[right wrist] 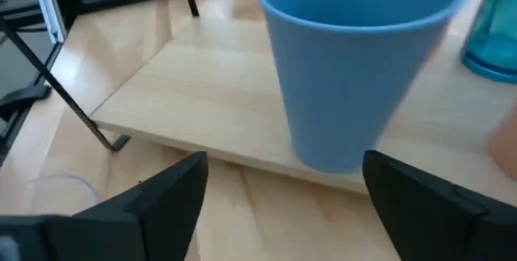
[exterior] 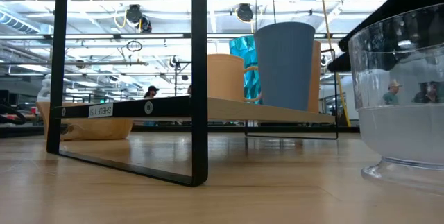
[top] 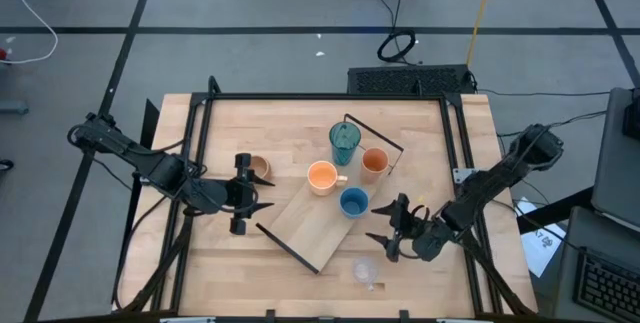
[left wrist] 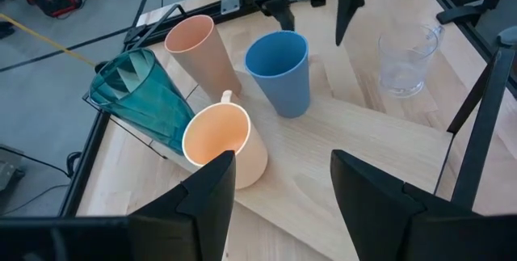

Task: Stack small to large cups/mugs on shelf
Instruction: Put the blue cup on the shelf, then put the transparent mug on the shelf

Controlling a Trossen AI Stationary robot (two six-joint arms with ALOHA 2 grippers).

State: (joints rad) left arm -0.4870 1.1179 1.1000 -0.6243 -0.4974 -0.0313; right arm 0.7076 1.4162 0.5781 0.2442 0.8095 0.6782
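Note:
The shelf point(top: 312, 218), a light-wood board with black rails, lies slantwise mid-table. On it stand a teal tumbler point(top: 344, 141), an orange cup point(top: 374, 163), an orange handled mug point(top: 322, 177) and a small blue cup point(top: 353, 202). A tan mug point(top: 258, 168) rests on the table left of the shelf. A clear cup point(top: 366, 271) stands on the table near the front edge. My right gripper point(top: 384, 225) is open just right of the blue cup point(right wrist: 355, 67), fingers pointing at it without touching. My left gripper point(top: 244, 195) hovers open beside the tan mug, left of the shelf.
A black frame point(top: 330, 97) runs round the tabletop's far and side edges. The shelf's black end rail point(exterior: 132, 78) stands upright near the table's front. Bare tabletop lies at the near left and far left.

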